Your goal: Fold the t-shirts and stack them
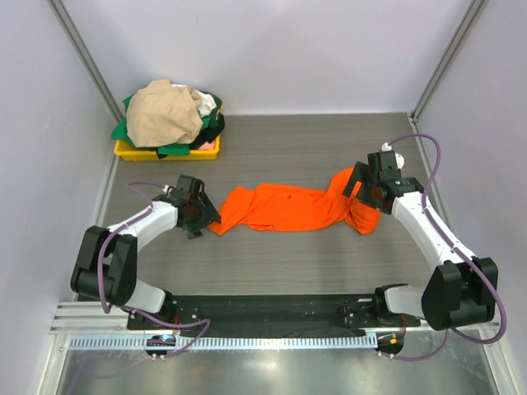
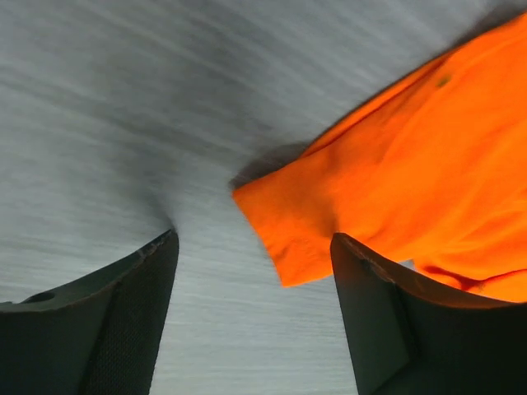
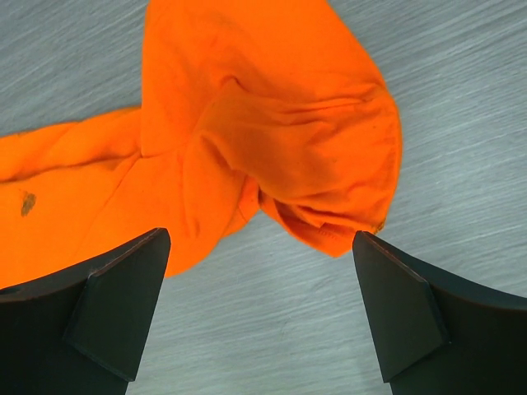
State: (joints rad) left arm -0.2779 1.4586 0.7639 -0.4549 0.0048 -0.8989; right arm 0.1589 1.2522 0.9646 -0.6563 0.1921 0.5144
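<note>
"As the top view shows it, where does the bright orange cloth t-shirt (image 1: 284,207) lie?"

"Crumpled on the grey wood-grain table (image 1: 288,271), with its long axis running left to right. The left gripper (image 1: 203,216) sits at the shirt's left tip and the right gripper (image 1: 360,191) over its bunched right end, so each arm is about equally near its own end. Beyond the shirt's far-left corner, well apart, a yellow plastic bin (image 1: 132,151) holds a heap of beige, green, white and black shirts (image 1: 169,113)."

"And the left wrist view?"

"Fingers (image 2: 115,321) spread wide, nothing pinched. The shirt's corner points in between them, and its body trails off to the upper right."

"The right wrist?"

"Fingers (image 3: 107,313) likewise apart and empty, with the folded-over lump of shirt straight ahead. Nothing blocks either reach, I'd judge."
</note>
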